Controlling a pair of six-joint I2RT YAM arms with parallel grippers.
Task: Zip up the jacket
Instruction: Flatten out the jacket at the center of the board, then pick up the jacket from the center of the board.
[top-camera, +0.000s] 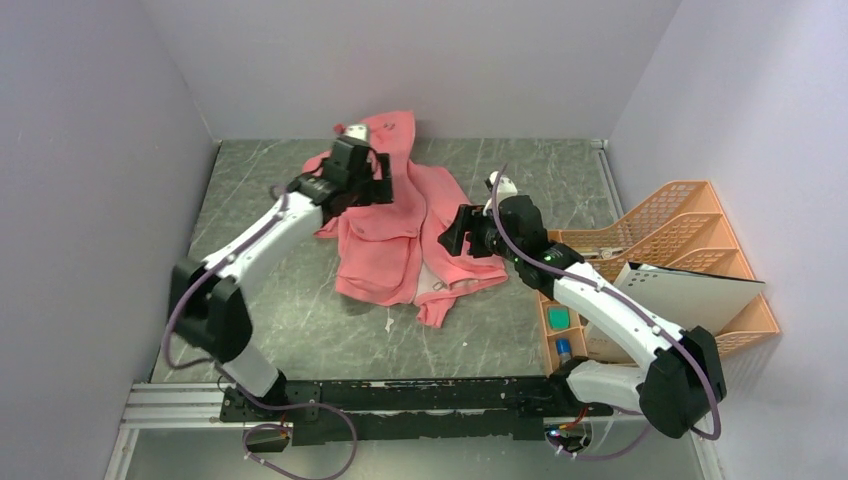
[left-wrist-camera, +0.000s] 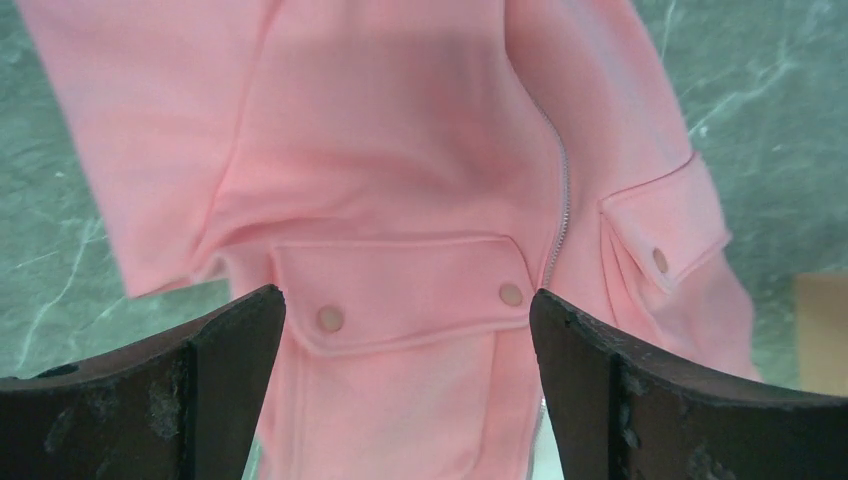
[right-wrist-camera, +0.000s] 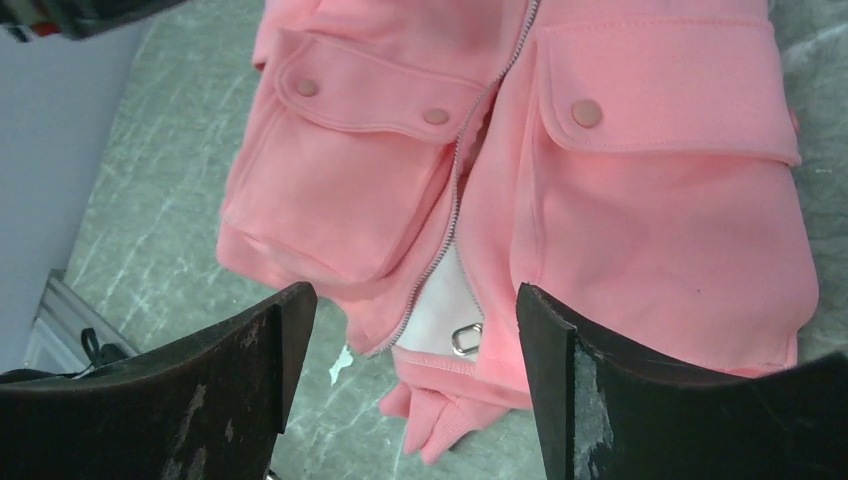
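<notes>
The salmon-pink jacket (top-camera: 395, 235) lies crumpled in the middle of the grey table. My left gripper (top-camera: 368, 185) hovers over its upper part, open, with nothing between its fingers. In the left wrist view a flap pocket (left-wrist-camera: 400, 290) with two snaps shows between the fingertips, and the zipper (left-wrist-camera: 560, 200) runs just to its right. My right gripper (top-camera: 458, 232) is open at the jacket's right side. In the right wrist view the zipper (right-wrist-camera: 452, 210) splits apart near the hem over white lining, and a small metal pull ring (right-wrist-camera: 465, 338) lies there, below and between the fingers, untouched.
An orange wire rack (top-camera: 690, 235) with a white board (top-camera: 680, 295) stands at the right, close to my right arm. A small white scrap (top-camera: 388, 322) lies on the table before the jacket. Walls close in the back and both sides. A metal rail (top-camera: 190, 405) runs along the near edge.
</notes>
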